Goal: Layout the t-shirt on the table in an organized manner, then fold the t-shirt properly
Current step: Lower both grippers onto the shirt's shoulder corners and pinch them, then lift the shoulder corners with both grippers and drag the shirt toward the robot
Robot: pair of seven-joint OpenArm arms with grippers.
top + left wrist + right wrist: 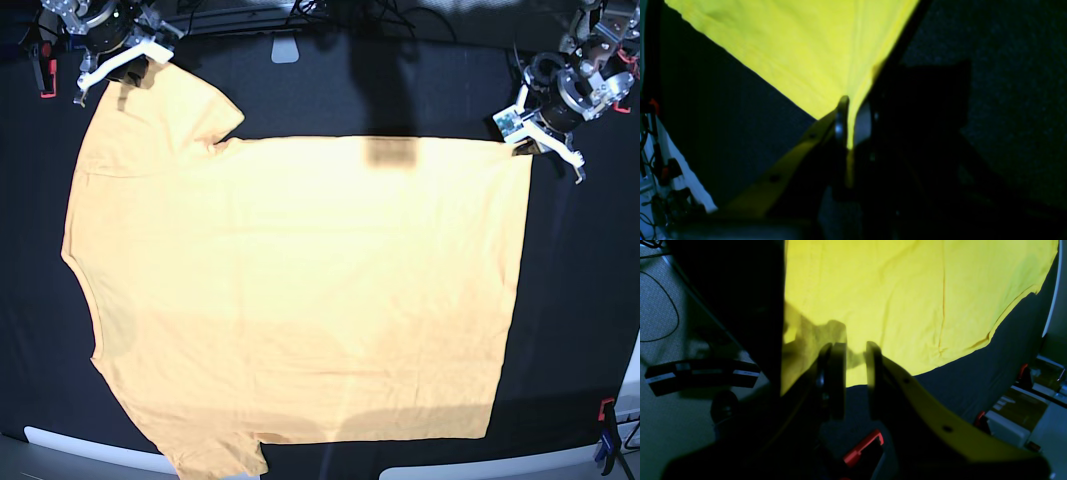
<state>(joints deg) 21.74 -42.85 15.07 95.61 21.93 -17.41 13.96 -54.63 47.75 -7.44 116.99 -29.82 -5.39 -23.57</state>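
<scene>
T-shirt [300,300] spread flat across the black bench [580,300]. Left end effector [846,133] clamped on its hem corner near the far edge; right end effector [850,373], jaws apart, over a sleeve at the opposite far corner.

No readable text, label, brand, number or sign appears in any view. The t-shirt [300,290] is plain, and pale stickers on a black bar [701,375] are too blurred to read.

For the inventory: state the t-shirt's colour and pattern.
Plain pale yellow-orange t-shirt, no print; best in the base view.
</scene>
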